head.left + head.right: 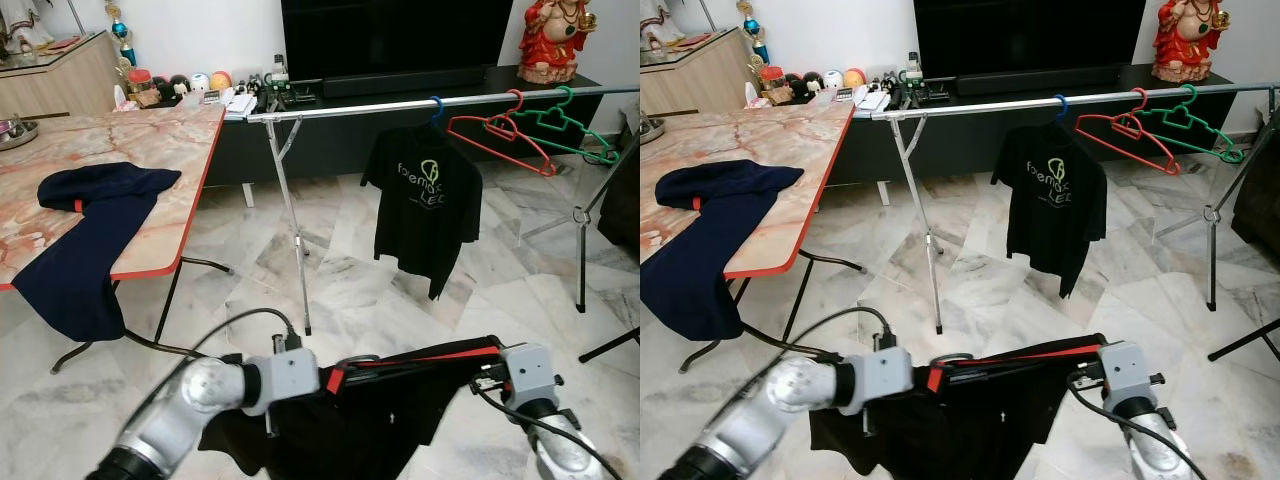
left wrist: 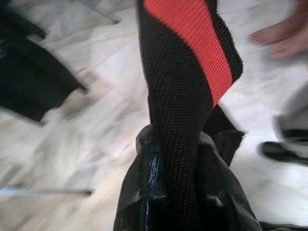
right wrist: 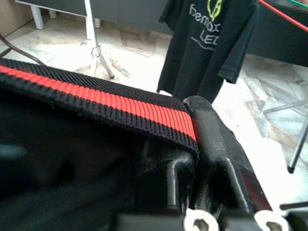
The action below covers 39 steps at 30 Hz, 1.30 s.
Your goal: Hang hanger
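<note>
The black garment with a red stripe (image 1: 400, 395) was held low in front of the robot, stretched between both grippers above the marble floor (image 1: 380, 280). The left gripper (image 2: 175, 178) had its two black fingers pressed together on one end of the striped band — the wrist view showed the knit fabric pinched between them. The right gripper (image 3: 192, 159) pinched the other end of the same band, the fingers closed on the black-and-red edge.

The long axis of the band ran nearly level from the robot's left to its right, a little higher at the right end, and the rest of the cloth hung down under it toward the floor. I could not tell if a hanger was inside the garment.

As I judge it, the task was at an early or middle stage. The garment was already lifted and spread, but it was well apart from the clothes rail (image 1: 420, 103), which stood further ahead near the TV cabinet (image 1: 340, 130). On the rail hung a black T-shirt (image 1: 425, 205) on a blue hanger (image 1: 436, 104), and beside it a red hanger (image 1: 500, 135) and a green hanger (image 1: 565, 125), both without clothes. What was left — to approach the rail and bring the garment up to it.

A dark blue garment (image 1: 90, 230) lay over the front edge of the table (image 1: 150, 140).
</note>
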Available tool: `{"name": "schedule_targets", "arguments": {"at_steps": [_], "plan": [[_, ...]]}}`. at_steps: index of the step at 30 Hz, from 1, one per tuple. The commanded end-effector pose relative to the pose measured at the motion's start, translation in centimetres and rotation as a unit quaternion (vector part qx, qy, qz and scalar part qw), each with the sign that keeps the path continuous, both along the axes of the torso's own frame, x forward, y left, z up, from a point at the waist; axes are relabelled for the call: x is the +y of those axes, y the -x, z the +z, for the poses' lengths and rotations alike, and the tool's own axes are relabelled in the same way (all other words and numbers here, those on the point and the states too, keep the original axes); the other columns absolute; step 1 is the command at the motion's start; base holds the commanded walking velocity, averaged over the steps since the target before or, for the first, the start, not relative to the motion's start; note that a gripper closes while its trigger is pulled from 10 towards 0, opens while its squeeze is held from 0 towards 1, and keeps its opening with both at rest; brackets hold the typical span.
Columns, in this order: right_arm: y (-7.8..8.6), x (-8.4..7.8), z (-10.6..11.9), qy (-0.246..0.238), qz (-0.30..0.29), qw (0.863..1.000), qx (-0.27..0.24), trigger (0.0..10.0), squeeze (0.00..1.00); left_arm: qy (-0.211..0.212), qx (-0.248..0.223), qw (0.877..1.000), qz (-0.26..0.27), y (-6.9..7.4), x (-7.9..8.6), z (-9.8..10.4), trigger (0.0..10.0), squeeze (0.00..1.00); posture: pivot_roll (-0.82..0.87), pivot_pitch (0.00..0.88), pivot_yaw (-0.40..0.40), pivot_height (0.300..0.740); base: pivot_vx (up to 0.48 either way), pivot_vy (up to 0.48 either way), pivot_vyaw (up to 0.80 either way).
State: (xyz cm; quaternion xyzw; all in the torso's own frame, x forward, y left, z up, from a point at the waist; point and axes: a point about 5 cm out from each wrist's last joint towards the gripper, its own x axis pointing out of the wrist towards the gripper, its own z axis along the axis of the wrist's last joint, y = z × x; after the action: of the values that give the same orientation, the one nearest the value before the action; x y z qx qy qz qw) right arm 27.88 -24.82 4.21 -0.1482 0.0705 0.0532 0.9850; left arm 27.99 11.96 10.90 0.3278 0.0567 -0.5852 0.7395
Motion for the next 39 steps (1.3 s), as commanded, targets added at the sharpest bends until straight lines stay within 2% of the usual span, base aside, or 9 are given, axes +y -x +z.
{"name": "schedule_targets", "arguments": {"at_steps": [1,2,7,10,15,24,28,35,39], "plan": [[0.6,-3.4,0.4,0.001,-0.073,0.997,0.005,0.0,0.0,-0.03,0.032,0.999,0.015,0.3,3.1,-0.3,10.0,0.0,-0.02,0.038,0.051,0.74,0.0,0.0,0.0],[0.6,-3.4,0.4,0.001,-0.064,0.998,0.011,0.0,0.0,-0.044,0.065,0.996,-0.036,1.4,3.5,-0.1,10.0,0.0,-0.02,0.041,0.05,0.74,0.0,0.0,0.0],[0.7,-3.0,0.2,0.003,-0.047,0.999,0.019,0.0,0.0,-0.076,0.088,0.99,-0.086,2.5,4.2,-0.3,10.0,0.0,-0.02,0.045,0.048,0.74,0.0,0.0,0.0],[0.9,-2.8,-0.1,0.003,-0.035,0.999,0.026,0.0,0.0,-0.133,0.058,0.984,-0.102,2.3,4.4,-0.9,10.0,0.0,-0.02,0.049,0.048,0.74,0.0,0.0,0.0],[1.1,-2.3,-0.5,0.003,-0.016,0.999,0.035,0.0,0.0,-0.117,-0.034,0.991,-0.051,0.0,3.4,-0.3,10.0,0.0,-0.03,0.054,0.046,0.74,0.0,0.0,0.0],[1.5,-2.2,-1.0,0.01,-0.001,0.999,0.05,0.0,0.0,-0.151,-0.08,0.985,-0.012,-1.3,4.8,-0.3,10.0,0.0,-0.02,0.058,0.048,0.74,0.0,0.0,0.0],[1.7,-2.2,-1.3,0.014,0.002,0.998,0.059,0.0,0.0,-0.149,-0.126,0.98,-0.047,-1.3,4.7,0.1,10.0,0.0,-0.02,0.06,0.045,0.74,0.0,0.0,0.0],[1.6,-1.7,-1.4,0.014,0.015,0.998,0.062,0.0,0.0,-0.223,-0.125,0.957,-0.138,0.1,4.0,-1.7,10.0,0.0,-0.02,0.058,0.048,0.74,0.0,0.0,0.0],[1.6,-1.1,-1.6,0.023,0.039,0.996,0.072,0.0,0.0,-0.213,-0.139,0.955,-0.153,0.4,2.9,-2.5,10.0,0.0,-0.02,0.058,0.049,0.74,0.0,0.0,0.0]]}}
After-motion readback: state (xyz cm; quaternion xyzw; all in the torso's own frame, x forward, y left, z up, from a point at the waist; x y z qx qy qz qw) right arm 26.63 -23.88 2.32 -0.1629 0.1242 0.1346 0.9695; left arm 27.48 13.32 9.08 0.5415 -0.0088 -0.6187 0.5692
